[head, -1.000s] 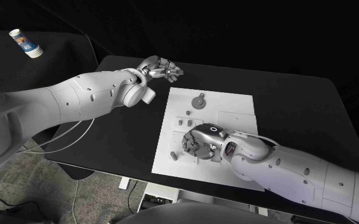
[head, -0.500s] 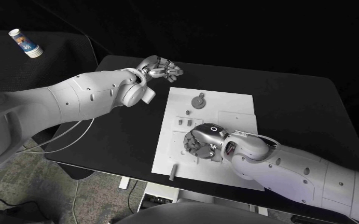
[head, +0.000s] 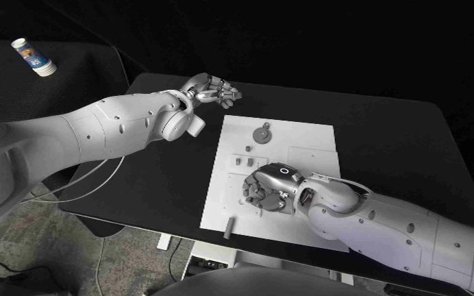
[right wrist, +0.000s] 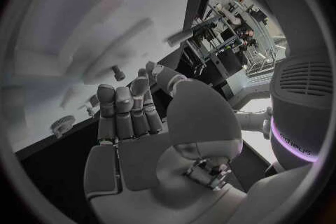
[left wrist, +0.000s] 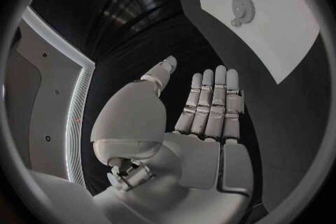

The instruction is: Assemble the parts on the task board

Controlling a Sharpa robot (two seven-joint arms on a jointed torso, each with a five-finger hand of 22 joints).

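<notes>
The white task board (head: 296,146) lies in the middle of the black table. A round grey gear part (head: 263,133) sits near its far edge, and small grey parts (head: 240,162) stand left of centre. My right hand (head: 266,188) hovers low over the board's near-left area, fingers partly curled and holding nothing (right wrist: 129,115). A grey pin (head: 228,228) lies loose at the board's near-left edge; it is also in the right wrist view (right wrist: 183,36). My left hand (head: 212,92) stays over bare table beyond the board's far-left corner, flat and empty (left wrist: 210,106).
A white bottle with a blue label (head: 33,57) stands off the table at the far left. In the left wrist view the board (left wrist: 287,39) and the gear part (left wrist: 243,7) lie ahead of the fingers. Bare black table surrounds the board.
The grey pin that stood beside my right hand a second ago has dropped to the board's near-left edge and lies there. The right hand shifted slightly; the left arm is still.
</notes>
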